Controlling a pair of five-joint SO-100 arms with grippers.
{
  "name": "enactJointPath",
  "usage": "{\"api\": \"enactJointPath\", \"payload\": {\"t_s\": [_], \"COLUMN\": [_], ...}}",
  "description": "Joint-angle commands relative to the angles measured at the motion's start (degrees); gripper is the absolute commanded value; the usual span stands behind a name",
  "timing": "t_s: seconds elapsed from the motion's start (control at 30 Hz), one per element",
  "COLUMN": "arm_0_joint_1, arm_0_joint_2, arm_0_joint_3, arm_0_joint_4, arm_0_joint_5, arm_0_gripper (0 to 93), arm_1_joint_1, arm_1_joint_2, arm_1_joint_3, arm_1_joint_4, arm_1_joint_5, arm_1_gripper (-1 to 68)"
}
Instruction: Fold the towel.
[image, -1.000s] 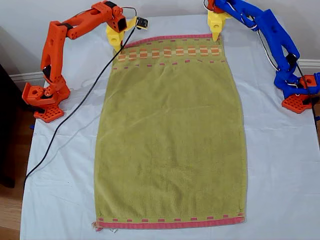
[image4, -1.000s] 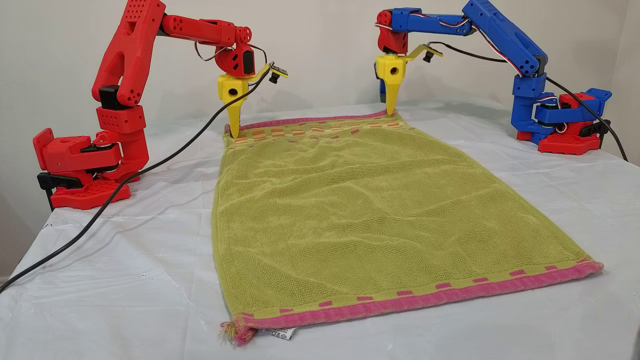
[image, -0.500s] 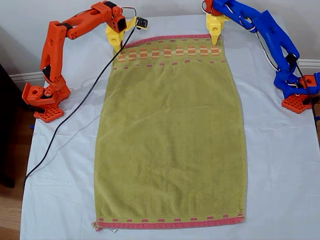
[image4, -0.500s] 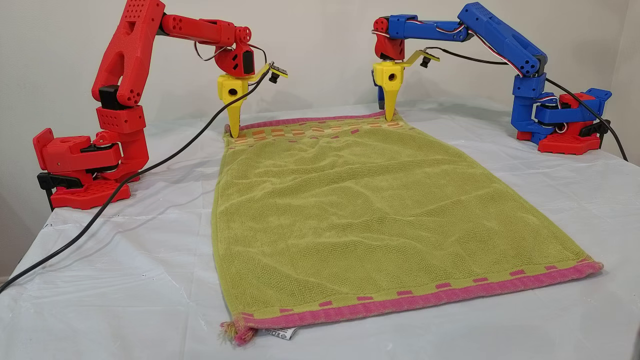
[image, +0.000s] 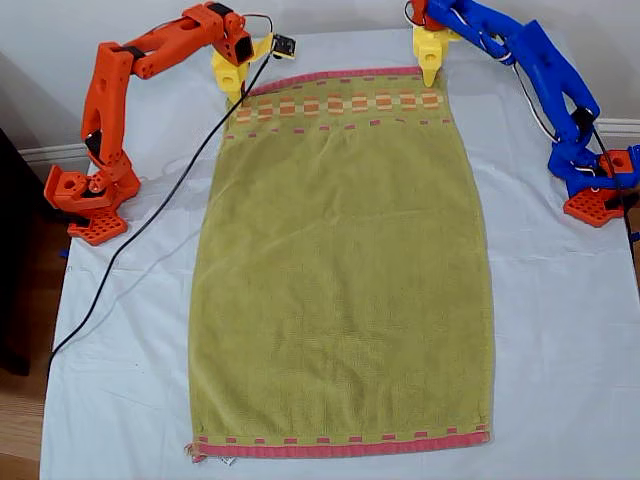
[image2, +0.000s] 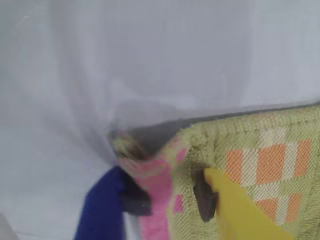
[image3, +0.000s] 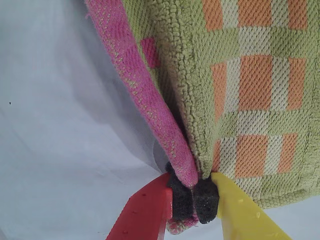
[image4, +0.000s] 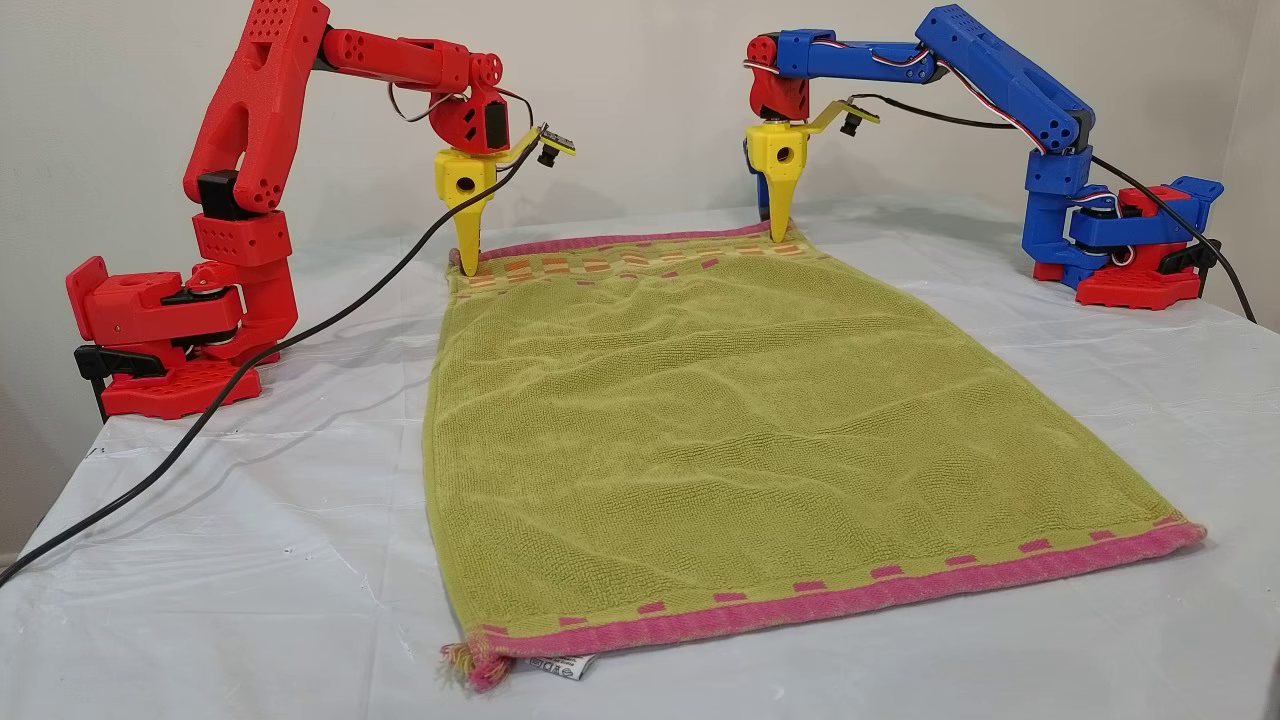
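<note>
**Fingers.** My second gripper (image3: 194, 195) has its red and yellow fingers drawn nearly together. The black pads (image3: 206, 200) pinch the pink hem (image3: 150, 100) at one far corner of the towel (image: 340, 270). My first gripper (image2: 167, 197), with blue and yellow fingers, is open over the other far corner. Its jaws stand clearly apart, with the hem lying unpinched between them.

**Placement.** In the exterior view my second gripper sits at the upper left and my first at the upper right. Each points down onto one end of the same short edge, beside the band of orange-and-cream squares (image: 335, 103). Holding both corners at once would probably let that edge be lifted level and carried over toward the near hem without skewing.

**Towel.** It lies flat and unfolded, lengthwise down the middle of the white sheet (image: 560, 330). No fold has been made yet.

**Writing.** A small white tag (image4: 560, 667) shows under the near corner at the lower left of the other view. Its print is too small to read.
</note>
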Motion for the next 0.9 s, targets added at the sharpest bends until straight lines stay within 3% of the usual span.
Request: {"api": "enactJointPath", "payload": {"t_s": [0.0,0.4,0.87], "arm_0_joint_1": [0.18,0.09,3.78], "arm_0_joint_2": [2.11,5.98,25.58], "arm_0_joint_3": [0.44,4.57,16.52], "arm_0_joint_4": [-0.53,-1.32,3.25], "arm_0_joint_5": [-0.88,0.09,3.96], "arm_0_gripper": [0.2,0.2,0.2], "arm_1_joint_1": [0.18,-3.08,-8.88], "arm_1_joint_2": [3.16,2.37,32.17], "arm_1_joint_3": [-0.18,-5.1,15.38], "arm_1_joint_4": [0.7,0.7,0.7], "arm_1_joint_5": [0.0,-1.93,1.76], "arm_1_gripper": [0.8,0.2,0.1]}}
